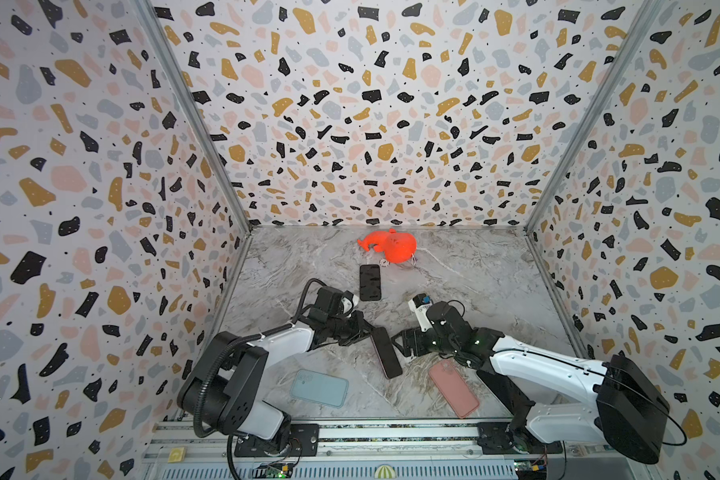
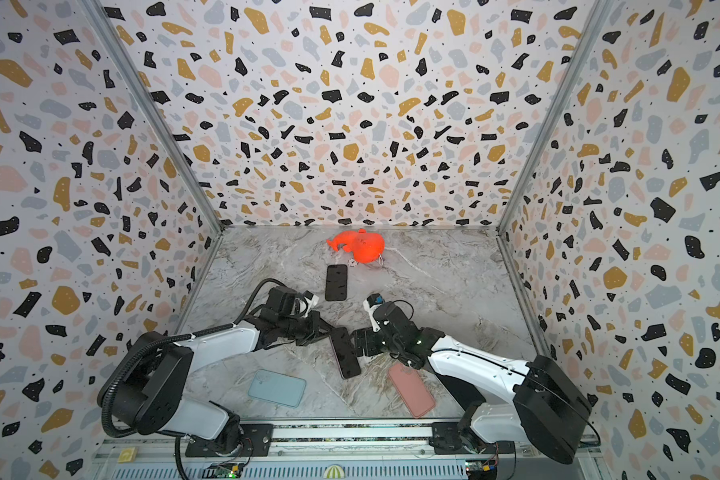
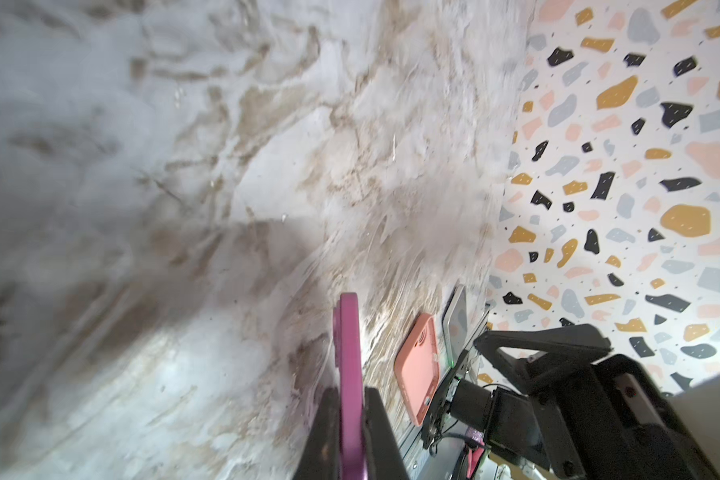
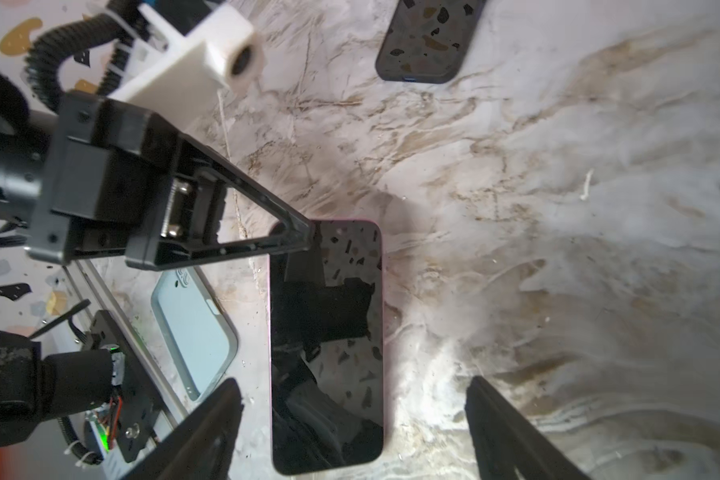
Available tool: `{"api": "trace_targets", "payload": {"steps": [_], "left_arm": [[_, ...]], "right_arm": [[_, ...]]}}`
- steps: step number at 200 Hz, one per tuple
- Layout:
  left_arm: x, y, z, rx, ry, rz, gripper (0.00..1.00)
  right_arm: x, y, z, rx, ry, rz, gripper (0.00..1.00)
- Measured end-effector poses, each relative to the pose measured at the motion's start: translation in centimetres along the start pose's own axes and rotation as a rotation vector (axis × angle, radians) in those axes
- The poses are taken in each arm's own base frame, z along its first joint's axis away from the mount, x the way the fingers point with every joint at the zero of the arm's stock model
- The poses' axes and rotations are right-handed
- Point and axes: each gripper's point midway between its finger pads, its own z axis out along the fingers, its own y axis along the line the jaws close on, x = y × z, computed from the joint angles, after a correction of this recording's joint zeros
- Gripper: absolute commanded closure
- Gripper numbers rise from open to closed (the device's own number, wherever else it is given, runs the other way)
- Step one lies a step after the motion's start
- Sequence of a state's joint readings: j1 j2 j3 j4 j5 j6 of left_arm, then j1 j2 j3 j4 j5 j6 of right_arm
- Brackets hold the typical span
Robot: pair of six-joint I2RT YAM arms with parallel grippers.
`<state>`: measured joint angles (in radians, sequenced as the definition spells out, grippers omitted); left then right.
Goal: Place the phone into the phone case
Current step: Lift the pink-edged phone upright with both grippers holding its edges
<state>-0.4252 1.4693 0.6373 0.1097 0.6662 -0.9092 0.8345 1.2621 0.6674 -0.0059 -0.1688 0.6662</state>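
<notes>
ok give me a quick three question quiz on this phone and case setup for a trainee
1. True or false: the left tool is shut on one end of the pink-edged phone.
2. In both top views the pink case lies on which arm's side? A left, B right.
3. Fill in: the right tool is ____, a finger on each side of the phone.
Key: 1 true; 2 B; 3 open.

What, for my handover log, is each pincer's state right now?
Left pincer: shut on the pink-edged phone.
Right pincer: open, holding nothing.
</notes>
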Motion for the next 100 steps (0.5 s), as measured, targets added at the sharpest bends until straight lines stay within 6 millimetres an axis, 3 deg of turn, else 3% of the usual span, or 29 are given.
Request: {"api": "trace_targets", "payload": {"steps": [45, 68, 100], "left_arm": [[-3.8, -3.3, -1.6, 0.102, -0.171, -0.038, 1.00], [-5.1, -4.7, -2.2, 0.175, -0.238, -0.074, 1.00], [-5.8, -5.1, -3.1, 0.232, -0.313, -0.140, 1.00]], "right_arm": [[-0.2, -3.2, -0.9, -0.060, -0.034, 0.244, 0.16], [-0.2, -3.3, -1.2, -0.127, -0.048, 0.344, 0.16], [-0.7, -2.5, -1.4, -0.217, -0.048, 0.450, 0.17]]}}
